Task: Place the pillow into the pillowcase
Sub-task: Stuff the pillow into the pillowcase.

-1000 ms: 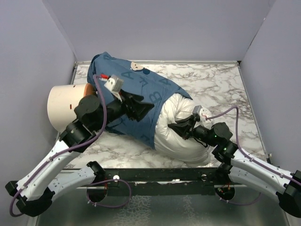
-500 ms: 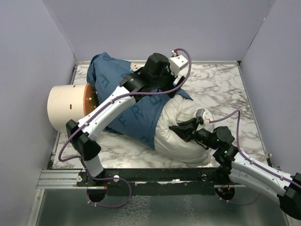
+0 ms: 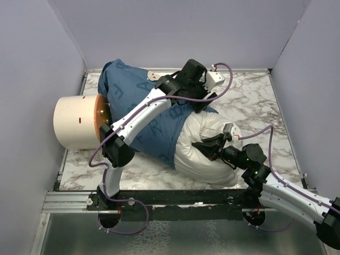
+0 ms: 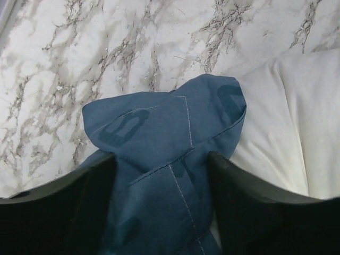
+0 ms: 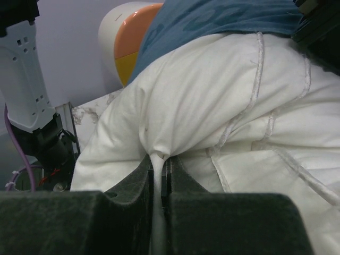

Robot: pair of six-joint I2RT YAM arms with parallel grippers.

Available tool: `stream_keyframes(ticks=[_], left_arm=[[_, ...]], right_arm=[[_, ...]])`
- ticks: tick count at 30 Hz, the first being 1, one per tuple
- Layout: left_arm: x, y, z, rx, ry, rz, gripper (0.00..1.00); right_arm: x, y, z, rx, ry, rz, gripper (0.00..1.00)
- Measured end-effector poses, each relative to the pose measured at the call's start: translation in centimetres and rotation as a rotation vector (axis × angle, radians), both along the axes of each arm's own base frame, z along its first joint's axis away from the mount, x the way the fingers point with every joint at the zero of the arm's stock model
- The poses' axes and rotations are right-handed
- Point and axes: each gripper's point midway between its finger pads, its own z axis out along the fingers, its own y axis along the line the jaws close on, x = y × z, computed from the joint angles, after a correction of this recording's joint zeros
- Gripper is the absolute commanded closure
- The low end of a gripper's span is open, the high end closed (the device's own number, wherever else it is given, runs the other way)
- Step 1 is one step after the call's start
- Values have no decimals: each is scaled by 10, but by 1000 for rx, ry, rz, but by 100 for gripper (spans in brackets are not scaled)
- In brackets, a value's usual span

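The blue pillowcase [image 3: 151, 119] lies rumpled on the marble table, its open end over the white pillow [image 3: 204, 151], which sticks out toward the near right. My left gripper [image 3: 192, 104] reaches across to the pillowcase's far right corner. In the left wrist view that blue corner [image 4: 159, 133] lies between the left gripper's [image 4: 162, 178] widely spread fingers, with the pillow [image 4: 297, 117] to the right. My right gripper [image 3: 212, 144] is shut on a pinch of pillow fabric [image 5: 162, 159]. The pillowcase [image 5: 223, 16] covers the pillow's far part.
A cream cylinder with an orange face [image 3: 74, 121] stands at the table's left edge against the pillowcase. Grey walls close in the left, back and right. A metal rail [image 3: 175, 199] runs along the near edge. Bare marble [image 3: 249, 95] shows at the back right.
My left arm swung from the pillowcase's middle over to its far right corner, and its jaws opened wider. The right gripper kept its pinch on the pillow, barely moving.
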Motion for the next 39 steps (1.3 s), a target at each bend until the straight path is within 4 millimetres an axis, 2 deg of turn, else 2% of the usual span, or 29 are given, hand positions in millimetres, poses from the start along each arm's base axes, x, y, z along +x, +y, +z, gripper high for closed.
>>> stream_keyframes(ticks=[1,3,4,8,14,15,16,17,18,20,22,24,27,31,35,39], left_arm=[[0,1,-2,8,7,2,57],[0,2,-4,20,8,5,95],[2,3,-4,26,6,13,100],[5,2,4,22,8,44,100],[1,-13,37,-155,74,92,100],[-15,-31,61,-336,171,80,100],[-15,-31,61,-336,171,80,100],[-19,-40,71,-407,189,75,100],[-25,-45,72,-475,218,77,100],[-42,-51,76,-573,265,80,100],[-51,-52,84,-670,280,90,100],[-55,-49,87,-740,287,109,100],[-55,-44,87,-809,269,144,100],[-53,-29,92,-851,221,188,100],[-36,1,92,-889,205,246,100],[-13,26,79,-930,239,297,100]], right_arm=[[0,0,0,0,0,-1,99],[0,-1,0,1,1,-3,99],[0,-1,0,1,2,-4,99],[2,-2,-1,0,8,-16,99],[12,-7,0,14,59,-86,99],[27,-15,10,35,99,-193,99],[27,-15,10,35,99,-193,99],[31,-15,13,32,94,-208,99],[42,-14,17,6,94,-243,99],[74,-2,39,-12,86,-297,99],[97,-1,37,-32,104,-318,99],[116,-13,25,-43,142,-330,99],[130,-24,19,-57,152,-331,96],[121,-21,11,-103,132,-256,67],[93,-19,11,-135,93,-145,43],[59,-35,49,-98,5,-109,25]])
